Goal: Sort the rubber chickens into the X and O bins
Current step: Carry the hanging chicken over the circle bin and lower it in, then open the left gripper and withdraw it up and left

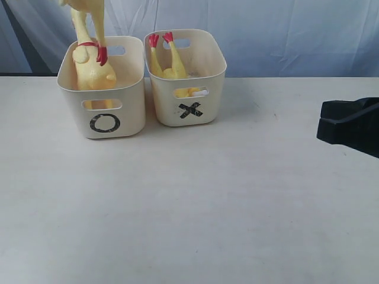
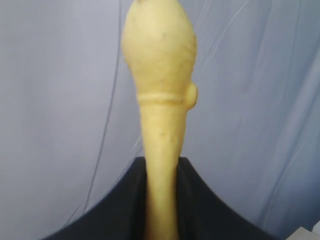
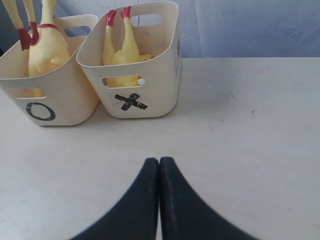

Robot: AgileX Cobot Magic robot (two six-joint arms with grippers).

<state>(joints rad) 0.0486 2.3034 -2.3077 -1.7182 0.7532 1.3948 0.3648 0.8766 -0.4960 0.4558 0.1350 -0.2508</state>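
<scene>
Two cream bins stand side by side at the back of the table, the O bin [image 1: 127, 112] left of the X bin [image 1: 210, 100]. One rubber chicken [image 1: 172, 62] lies in the X bin with its red feet up, and the right wrist view also shows that chicken [image 3: 122, 47]. Another chicken [image 1: 89, 71] hangs from above the picture's top edge, its legs down over the O bin, its red feet [image 1: 102, 56] dangling beside the red band of a third chicken inside. My left gripper [image 2: 162, 162] is shut on a narrow yellow part of the hanging chicken [image 2: 160, 55]. My right gripper [image 3: 159, 161] is shut and empty, well above the table at the right [image 1: 323, 121].
The pale table [image 1: 189, 207] stretches bare in front of the bins and out to my right gripper. A blue-white cloth backdrop [image 1: 284, 35] hangs right behind the bins.
</scene>
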